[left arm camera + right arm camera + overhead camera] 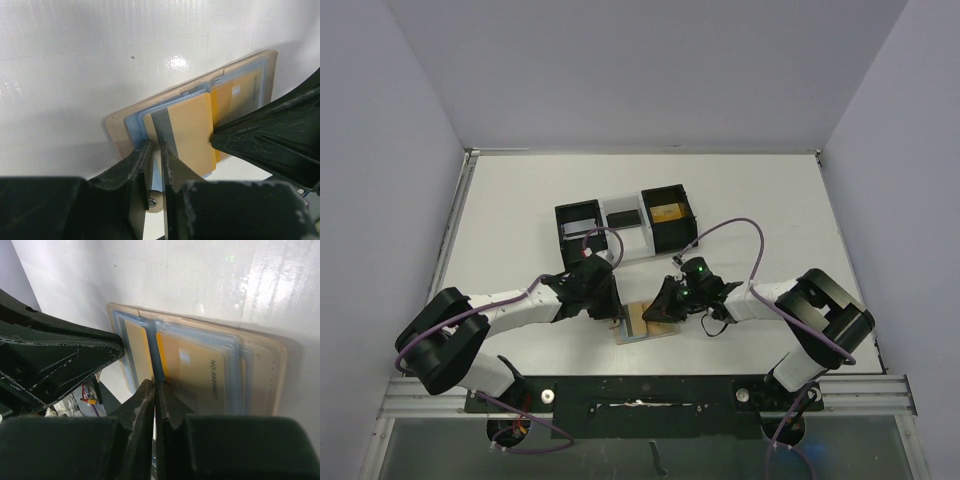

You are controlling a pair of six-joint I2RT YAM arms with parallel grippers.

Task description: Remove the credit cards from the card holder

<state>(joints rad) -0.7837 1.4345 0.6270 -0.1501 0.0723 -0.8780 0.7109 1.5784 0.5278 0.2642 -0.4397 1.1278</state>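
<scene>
The tan card holder (646, 333) lies open on the white table between both arms, its clear blue sleeves facing up (114, 131) (270, 370). My left gripper (156, 150) (616, 318) is shut on the holder's left edge, with sleeve and tan flap between the fingers. A yellow credit card (187, 130) with a grey stripe sticks partly out of a sleeve. My right gripper (156, 387) (659, 312) is shut on that card's edge (156, 357); its tip (216, 138) shows at the card's right side. Another yellow card (200, 370) stays inside a sleeve.
A three-compartment tray (578, 208), black at the ends and white in the middle, stands behind the arms; a yellow item (667, 212) lies in its right compartment. Grey walls close off the table on the left, right and far sides.
</scene>
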